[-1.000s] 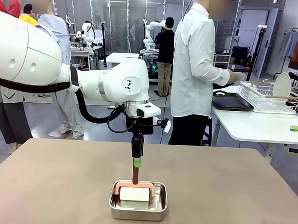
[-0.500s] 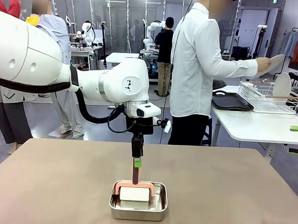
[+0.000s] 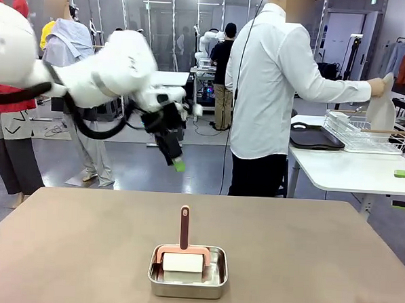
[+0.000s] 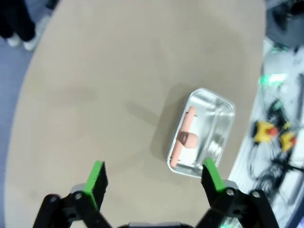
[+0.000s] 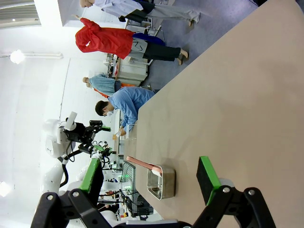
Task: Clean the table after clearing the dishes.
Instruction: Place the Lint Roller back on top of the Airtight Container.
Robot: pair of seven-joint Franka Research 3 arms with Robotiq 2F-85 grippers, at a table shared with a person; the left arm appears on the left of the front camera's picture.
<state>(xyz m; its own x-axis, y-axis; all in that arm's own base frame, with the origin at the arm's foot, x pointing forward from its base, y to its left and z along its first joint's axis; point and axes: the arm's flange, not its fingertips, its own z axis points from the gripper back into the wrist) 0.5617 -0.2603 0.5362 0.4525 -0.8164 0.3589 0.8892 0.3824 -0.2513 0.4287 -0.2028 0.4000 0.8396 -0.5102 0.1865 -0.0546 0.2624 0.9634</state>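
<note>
The table (image 3: 62, 246) has a plain taupe top. On its near middle sits a small steel tray (image 3: 188, 278) holding a white block with a pink upright handle (image 3: 184, 226). My left gripper (image 3: 175, 160) hangs blurred, high above the table and left of the handle; in the left wrist view the left gripper (image 4: 154, 178) is open and empty, looking down on the steel tray (image 4: 202, 130). My right gripper (image 5: 149, 178) is open and empty, high beside the table (image 5: 228, 95). At the far right a person holds a white plate (image 3: 381, 106) over a wire rack (image 3: 360, 132).
A white side table (image 3: 351, 169) at the back right carries the wire rack and a black tray (image 3: 315, 137). The person in a white shirt (image 3: 267, 87) stands between the two tables. Other people stand farther back on the left.
My left arm has swung up and to the left, away from the pink handle it hovered over. The person's hand has brought the white plate to the rack.
</note>
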